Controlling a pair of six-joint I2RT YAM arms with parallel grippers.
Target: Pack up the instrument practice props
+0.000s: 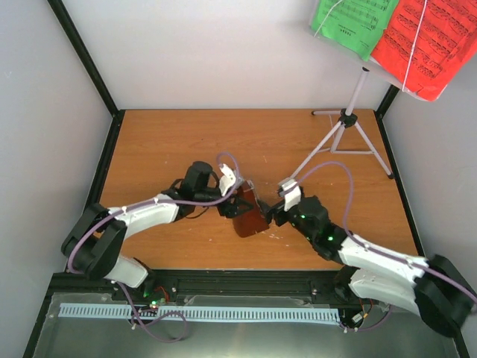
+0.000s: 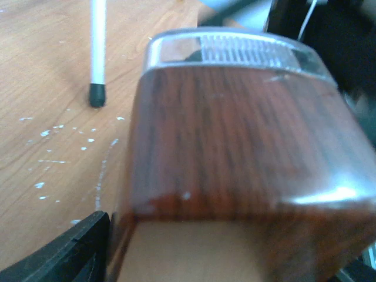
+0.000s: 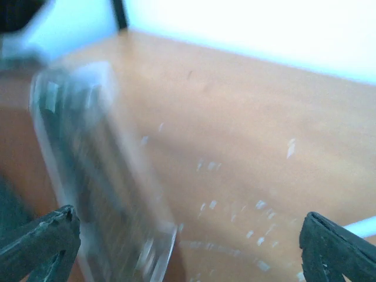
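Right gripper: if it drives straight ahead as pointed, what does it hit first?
Probably the metronome: it sits left of centre inside the open right gripper. Dead centre shows bare table; blur hides depth.

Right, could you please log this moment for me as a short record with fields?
metronome: mid-table, between the two grippers
left gripper: closed on the metronome's base end
right gripper: open, fingers wide apart, beside the metronome
stand: upright at the far right corner, tripod feet on the table
sheets: green sheet and red sheet, both up on the stand
container: none in view
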